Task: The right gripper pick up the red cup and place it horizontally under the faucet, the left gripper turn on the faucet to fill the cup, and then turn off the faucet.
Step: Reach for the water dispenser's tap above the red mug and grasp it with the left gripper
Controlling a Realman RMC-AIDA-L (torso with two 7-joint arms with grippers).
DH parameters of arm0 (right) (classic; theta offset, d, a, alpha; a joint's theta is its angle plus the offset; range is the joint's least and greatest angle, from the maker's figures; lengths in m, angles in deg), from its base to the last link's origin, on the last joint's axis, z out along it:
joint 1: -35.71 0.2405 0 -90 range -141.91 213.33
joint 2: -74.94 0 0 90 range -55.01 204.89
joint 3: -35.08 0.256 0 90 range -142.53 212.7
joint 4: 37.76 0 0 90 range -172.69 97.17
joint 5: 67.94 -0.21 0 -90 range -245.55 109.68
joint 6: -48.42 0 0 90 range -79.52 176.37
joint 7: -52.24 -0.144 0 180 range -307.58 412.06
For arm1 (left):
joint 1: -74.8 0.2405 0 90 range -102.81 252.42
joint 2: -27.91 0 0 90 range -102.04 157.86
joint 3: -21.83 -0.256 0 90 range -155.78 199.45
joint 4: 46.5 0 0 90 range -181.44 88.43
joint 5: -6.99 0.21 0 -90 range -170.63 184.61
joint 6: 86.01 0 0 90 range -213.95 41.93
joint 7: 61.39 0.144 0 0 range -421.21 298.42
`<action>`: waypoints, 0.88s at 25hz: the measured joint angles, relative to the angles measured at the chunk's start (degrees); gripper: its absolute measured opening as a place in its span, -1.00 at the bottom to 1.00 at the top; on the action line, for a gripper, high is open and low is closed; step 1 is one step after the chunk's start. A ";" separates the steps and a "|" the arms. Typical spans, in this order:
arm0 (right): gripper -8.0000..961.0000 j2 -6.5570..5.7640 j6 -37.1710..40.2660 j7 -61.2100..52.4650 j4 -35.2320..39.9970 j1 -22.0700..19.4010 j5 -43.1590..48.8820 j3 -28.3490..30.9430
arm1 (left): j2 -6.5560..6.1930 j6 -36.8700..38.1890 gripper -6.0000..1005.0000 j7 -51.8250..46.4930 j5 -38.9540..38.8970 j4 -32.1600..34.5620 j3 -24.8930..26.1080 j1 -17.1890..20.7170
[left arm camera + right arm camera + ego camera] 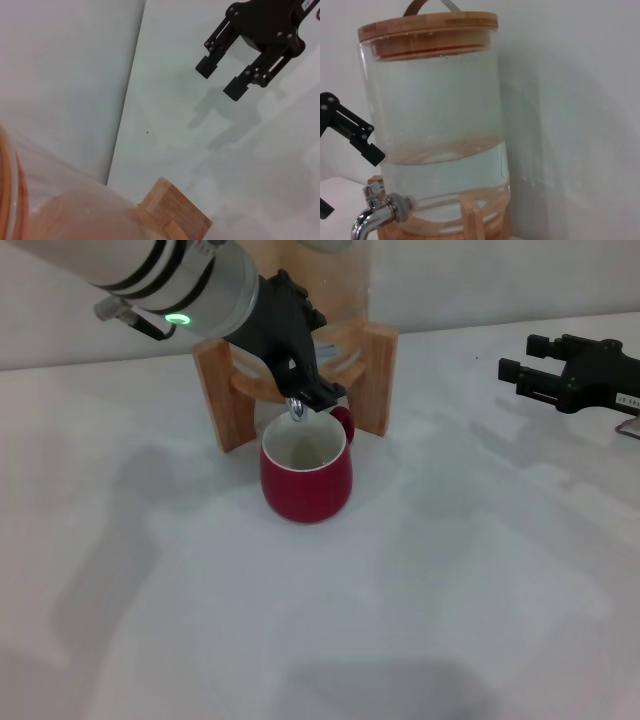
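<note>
The red cup (pixel 305 472) stands upright on the white table, its white inside facing up, right below the chrome faucet (pixel 296 410) of the clear dispenser in the wooden stand (pixel 213 390). My left gripper (pixel 315 390), on the silver arm with the green ring, reaches down to the faucet from the upper left. In the right wrist view its black fingers (pixel 357 136) are spread beside the faucet (pixel 375 212) and its small lever. My right gripper (pixel 520 357) hangs open and empty at the far right; it also shows in the left wrist view (pixel 218 81).
The dispenser jar (pixel 435 125) is about half full of water under a wooden lid (pixel 427 30). A wall rises right behind it. The stand's leg (pixel 175 217) shows in the left wrist view. White table (pixel 420 600) spreads in front of the cup.
</note>
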State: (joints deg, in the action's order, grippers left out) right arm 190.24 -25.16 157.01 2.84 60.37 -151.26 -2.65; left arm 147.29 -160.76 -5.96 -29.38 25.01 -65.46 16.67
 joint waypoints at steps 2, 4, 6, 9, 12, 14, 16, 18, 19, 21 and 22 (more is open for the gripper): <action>0.21 0.00 0.27 0.00 0.00 0.08 0.00 -0.22 | 0.00 0.46 0.59 0.17 -0.14 -0.58 0.01 -0.31; 0.21 0.00 0.32 0.00 0.00 0.15 0.01 -0.25 | 0.00 0.90 0.59 0.29 -0.26 -1.03 -0.02 -0.49; 0.21 0.00 0.35 0.00 0.00 0.17 0.02 -0.25 | 0.01 1.20 0.59 0.58 -0.53 -1.41 -0.02 -0.67; 0.21 0.00 0.37 0.00 0.00 0.11 0.02 -0.25 | 0.08 1.60 0.59 0.86 -1.24 -1.75 -0.08 -0.82; 0.21 0.00 0.42 0.00 0.00 -0.10 0.02 -0.23 | 0.07 1.76 0.59 1.36 -2.28 -2.39 -0.10 -1.00; 0.21 0.00 0.49 0.00 0.00 -0.21 0.01 -0.23 | 0.06 1.81 0.59 1.59 -2.55 -2.89 -0.10 -1.13; 0.21 0.00 0.56 0.00 -0.03 -0.34 0.01 -0.20 | 0.10 1.85 0.59 1.61 -2.62 -3.23 -0.10 -1.19; 0.21 0.00 0.62 0.00 -0.12 -0.48 0.00 -0.15 | 0.11 1.90 0.59 1.61 -2.70 -3.30 -0.10 -1.19; 0.21 0.00 0.64 0.00 -0.21 -0.52 0.00 -0.14 | 0.11 1.91 0.59 1.59 -2.74 -3.31 -0.10 -1.13; 0.21 -0.05 0.70 0.00 -0.47 -0.56 0.00 -0.13 | 0.11 1.91 0.59 1.53 -2.77 -3.31 -0.09 -1.02; 0.21 -0.06 0.72 0.00 -0.48 -0.56 0.00 -0.13 | 0.11 1.91 0.59 1.47 -2.76 -3.32 -0.09 -0.92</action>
State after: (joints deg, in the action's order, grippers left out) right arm 190.19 -24.44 157.01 2.36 59.80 -151.26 -2.78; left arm 147.40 -158.84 -4.49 -32.15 21.69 -65.55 15.74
